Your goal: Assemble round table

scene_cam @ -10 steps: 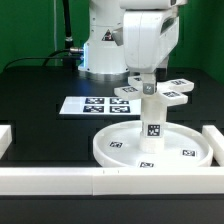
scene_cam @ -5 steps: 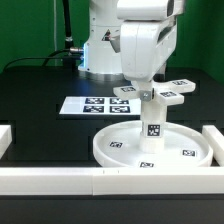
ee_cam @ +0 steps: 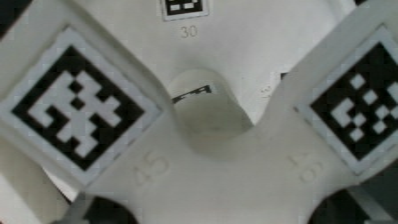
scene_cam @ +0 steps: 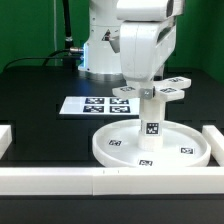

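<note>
The large round disc (scene_cam: 104,150) lies rim-up on the black worktop (scene_cam: 40,90), just behind the long white border blocks (scene_cam: 50,180). That likely gives it a wide, steady base for what is stacked above. The short cylinder leg (scene_cam: 152,121) stands upright at the disc's middle, its tag facing the camera. The cross-shaped piece (scene_cam: 174,96) sits level at the leg's top, its arms spread to either side. The tool (scene_cam: 146,86) reaches straight down onto the cross's hub, probably to seat or turn it on the leg. I cannot tell whether its fingers are clamped on the piece. The wrist view shows white arms, bold square tags and a round hub.
</note>
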